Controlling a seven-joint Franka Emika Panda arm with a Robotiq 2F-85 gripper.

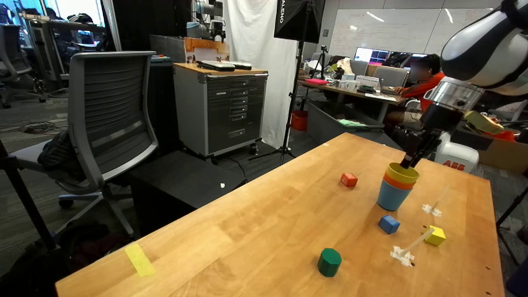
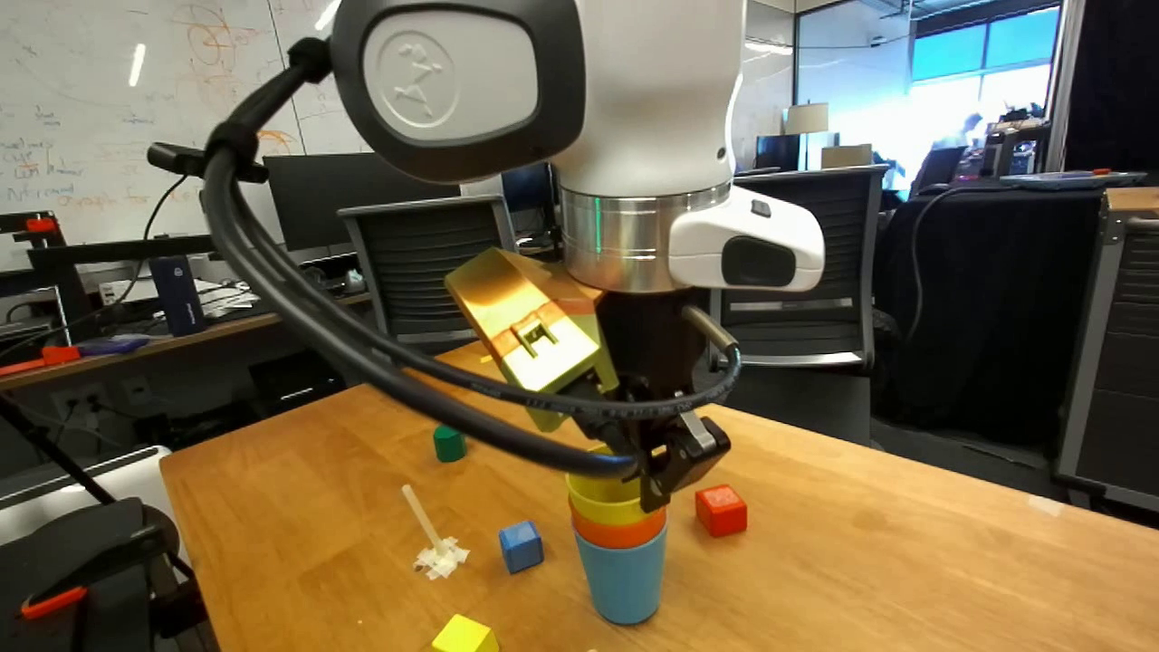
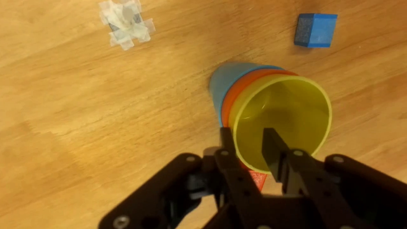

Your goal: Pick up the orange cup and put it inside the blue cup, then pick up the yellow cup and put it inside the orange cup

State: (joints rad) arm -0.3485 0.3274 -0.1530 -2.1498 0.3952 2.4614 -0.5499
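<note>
One yellow cup (image 1: 400,175) sits in one orange cup (image 1: 398,183) in one blue cup (image 1: 392,198), right of centre in an exterior view. The gripper (image 3: 248,133) straddles the yellow rim, jaws apart; nesting looks complete, so we should rise straight, snagging nothing. We count one red block (image 1: 349,179), one blue block (image 1: 389,224), one yellow block (image 1: 436,236), one green block (image 1: 329,262), two sticks (image 1: 417,242).

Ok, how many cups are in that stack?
3: the blue cup at the bottom, the orange cup nested in it, and the yellow cup nested in the orange one. Any cup fully hidden between them wouldn't show.
</note>
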